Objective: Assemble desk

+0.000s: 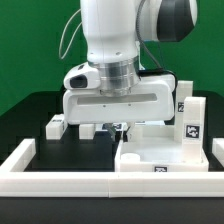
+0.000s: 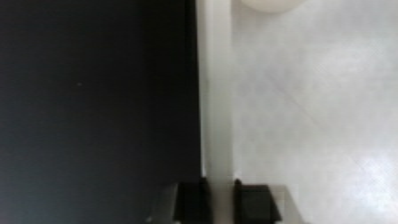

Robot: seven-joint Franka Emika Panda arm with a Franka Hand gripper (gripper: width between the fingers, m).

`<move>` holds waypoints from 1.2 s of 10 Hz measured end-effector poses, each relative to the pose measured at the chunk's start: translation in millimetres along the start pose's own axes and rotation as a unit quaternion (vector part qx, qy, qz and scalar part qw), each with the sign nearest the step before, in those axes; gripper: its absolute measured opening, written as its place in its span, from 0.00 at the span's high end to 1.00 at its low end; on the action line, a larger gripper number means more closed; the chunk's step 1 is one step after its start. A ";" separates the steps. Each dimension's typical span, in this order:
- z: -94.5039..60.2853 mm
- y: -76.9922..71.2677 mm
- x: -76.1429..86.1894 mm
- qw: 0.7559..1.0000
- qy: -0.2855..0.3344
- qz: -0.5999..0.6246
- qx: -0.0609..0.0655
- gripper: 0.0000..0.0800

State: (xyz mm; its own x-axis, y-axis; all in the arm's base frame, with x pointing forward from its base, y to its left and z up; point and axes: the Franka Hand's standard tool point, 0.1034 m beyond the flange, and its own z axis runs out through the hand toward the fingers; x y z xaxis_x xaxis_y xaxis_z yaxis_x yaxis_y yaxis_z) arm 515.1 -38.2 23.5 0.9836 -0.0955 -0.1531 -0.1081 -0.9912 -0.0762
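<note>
I think most of the desk is not built yet. Far off on the exterior view's left of the desk top (image 1: 132, 166), one end of the long white bar (image 1: 20, 155) turns back, away from the camera. The bar runs along just in front of the desk top.

Nearer the desk top on that same side, one leg block (image 1: 57, 124) and a second leg block (image 1: 88, 128) lie loose on the black table (image 1: 30, 110). They are not joined to anything.

Next comes the gripper (image 1: 120, 128), right at the desk top's left wall. In the wrist view the gripper (image 2: 219, 200) has its two fingers almost together. One finger is on each side of the thin rim of the desk top (image 2: 302, 120), and they seem to pinch it.

At the desk top's right end two tall legs stand up. They may be fitted in already, but I cannot be sure. The other legs are still to do.

The big arm hides what is behind the desk top. The loose blocks sit near the gripper and could get bumped.
</note>
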 end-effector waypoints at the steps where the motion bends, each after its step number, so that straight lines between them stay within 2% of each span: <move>1: -0.2 1.5 0.0 0.999 -0.001 -0.044 -0.003 0.92; 3: -0.6 4.5 1.9 0.991 -0.001 -0.131 -0.010 0.92; 5: -3.2 -2.7 21.9 0.973 0.029 -0.229 -0.027 0.92; 6: -4.6 -4.2 31.4 0.955 0.043 -0.291 -0.037 0.92; 10: -5.8 3.1 34.2 0.919 0.038 -0.390 -0.053 0.92; 11: -6.3 2.7 36.4 0.906 0.034 -0.418 -0.060 0.92; 12: -7.5 -5.7 46.4 0.893 0.034 -0.444 -0.070 0.92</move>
State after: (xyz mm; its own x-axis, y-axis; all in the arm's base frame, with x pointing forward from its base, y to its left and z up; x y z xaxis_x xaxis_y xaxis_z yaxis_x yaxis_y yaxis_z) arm 562.4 -37.7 24.2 0.6801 0.7323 -0.0329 0.7324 -0.6808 -0.0127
